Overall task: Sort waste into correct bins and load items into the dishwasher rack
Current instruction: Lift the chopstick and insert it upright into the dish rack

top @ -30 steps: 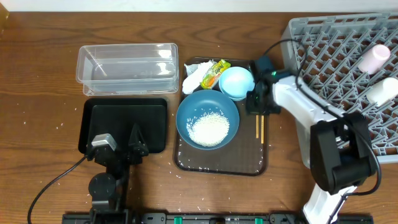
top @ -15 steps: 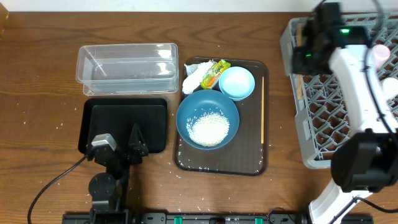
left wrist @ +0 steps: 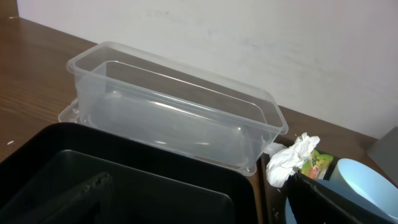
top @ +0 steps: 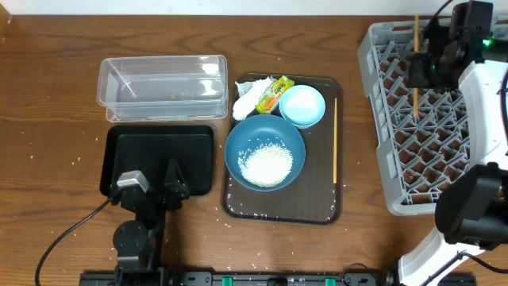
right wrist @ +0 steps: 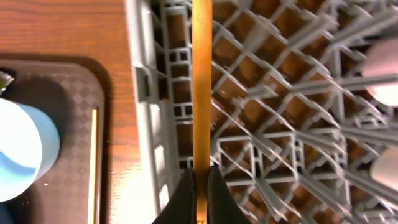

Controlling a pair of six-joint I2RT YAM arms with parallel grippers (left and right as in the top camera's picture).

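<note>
My right gripper (top: 418, 70) is shut on a wooden chopstick (top: 415, 67) and holds it over the grey dishwasher rack (top: 401, 163); the right wrist view shows the stick (right wrist: 201, 81) pinched above the lattice (right wrist: 280, 124). A second chopstick (top: 335, 139) lies on the brown tray (top: 317, 202). The dark-blue bowl (top: 265, 143) holds rice (top: 266, 165). The light-blue bowl (top: 302, 106), tissue (top: 246, 97) and wrapper (top: 272, 93) sit behind it. The pink cup (right wrist: 382, 68) and white cup (right wrist: 385, 165) lie in the rack. My left gripper (top: 152, 184) is open over the black box (top: 190, 151).
The clear box (top: 163, 86) stands behind the black box, and shows close up in the left wrist view (left wrist: 174, 118). Loose rice grains dot the tray's front and the wooden table. My right arm covers the rack's right side in the overhead view.
My right gripper took one chopstick off the tray, lifted it, and carried it right, from the rack's left edge to over the lattice. The left arm has not moved.
</note>
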